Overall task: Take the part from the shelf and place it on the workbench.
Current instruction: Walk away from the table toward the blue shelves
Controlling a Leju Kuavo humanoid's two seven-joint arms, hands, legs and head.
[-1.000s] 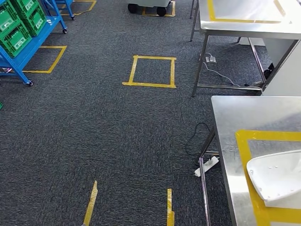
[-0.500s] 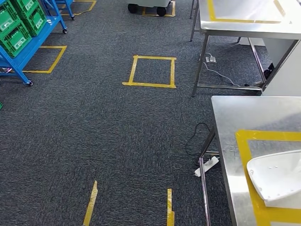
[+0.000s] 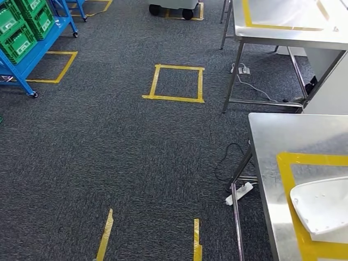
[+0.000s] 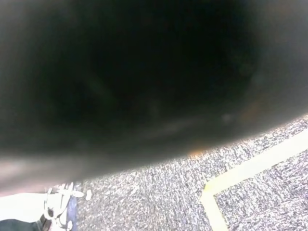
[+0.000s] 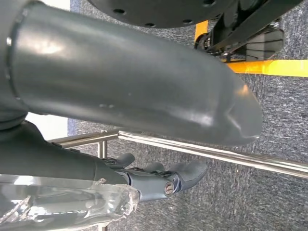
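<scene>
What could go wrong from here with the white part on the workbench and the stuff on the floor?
The white part lies across the yellow tape frame on the workbench, so it may count as misplaced. A black cable and a power strip lie on the carpet beside the bench leg, a possible trip hazard.

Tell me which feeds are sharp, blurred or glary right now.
Head view: sharp, with glare on the steel workbench beside the white part. Left wrist view: mostly a dark out-of-focus mass, carpet grainy. Right wrist view: the right hand is sharp with soft highlights.
</scene>
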